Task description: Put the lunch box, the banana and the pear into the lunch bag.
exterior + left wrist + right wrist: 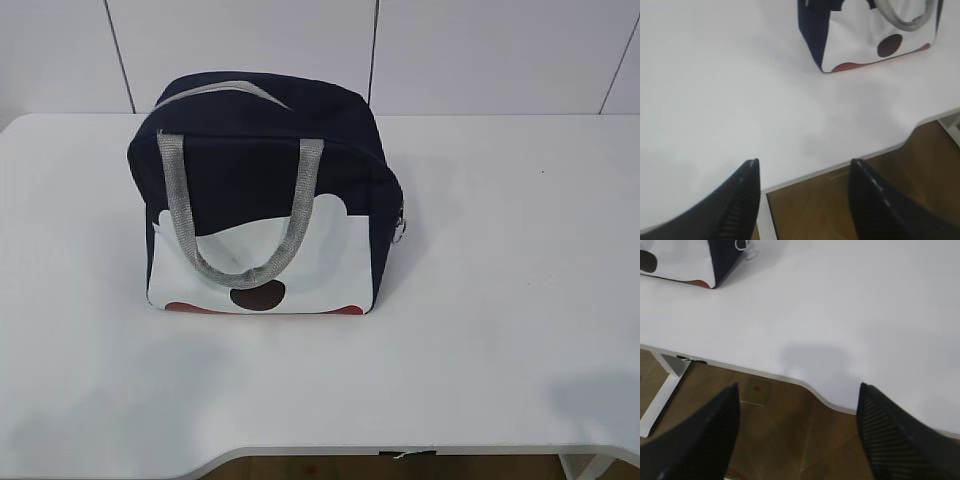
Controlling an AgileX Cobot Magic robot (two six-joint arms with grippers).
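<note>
The navy-blue lunch bag (268,190) stands upright on the white table (500,300), left of the middle, its grey handles hanging over its white panel. Its top looks shut. The bag also shows at the top of the left wrist view (870,35) and at the top left corner of the right wrist view (685,262), with its zipper ring pull (741,244) beside it. The lunch box, the banana and the pear are out of view. My left gripper (804,167) is open and empty over the table's front edge. My right gripper (798,392) is open and empty over the front edge too.
The table's front edge has a curved cut-out (300,455). Brown floor (790,440) and a white table leg (665,385) show below the edge. A white panelled wall (400,50) stands behind the table. Neither arm shows in the exterior view.
</note>
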